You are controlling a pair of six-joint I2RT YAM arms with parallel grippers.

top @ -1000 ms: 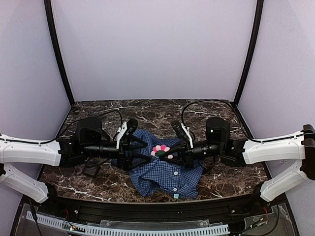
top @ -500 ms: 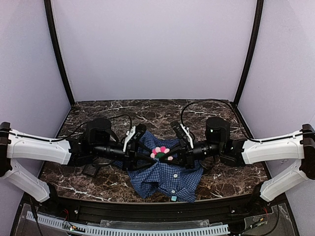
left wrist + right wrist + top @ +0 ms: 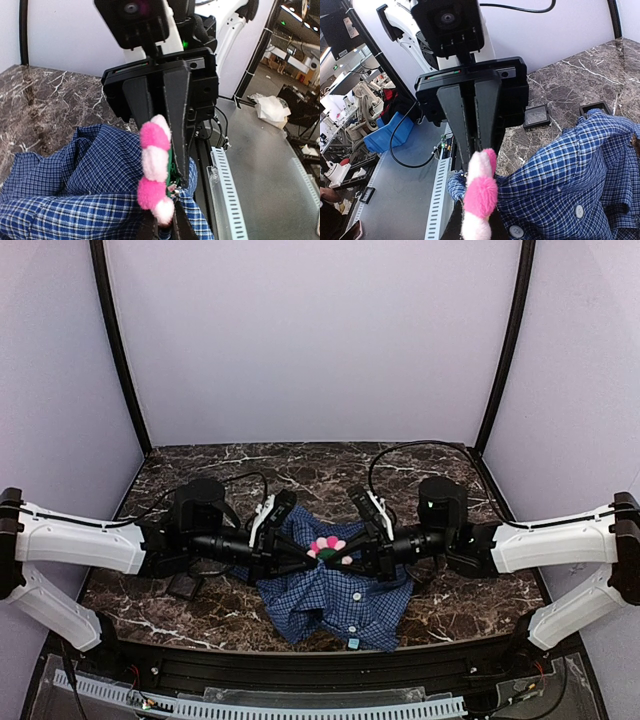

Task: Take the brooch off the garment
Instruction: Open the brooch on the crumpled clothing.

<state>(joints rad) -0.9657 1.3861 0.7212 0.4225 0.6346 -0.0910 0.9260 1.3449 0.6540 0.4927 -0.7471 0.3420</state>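
The brooch was held up on a fold of the shirt at mid-table, with the hem near the front edge. Bare table was left behind and to both sides. The left gripper was clamped on the brooch. The right gripper was closed at the brooch's back, on pin or cloth unclear. A second earlier the left fingers had been apart and farther left.

Face to face across the brooch, over the garment toward the table's 6 o'clock edge.
At the brooch's 9 o'clock the left gripper, at its 3 o'clock the right gripper, both tips against it; brooch on the garment's 12 o'clock end; beyond the garment's 9 o'clock edge, beneath the left arm, a small tray.
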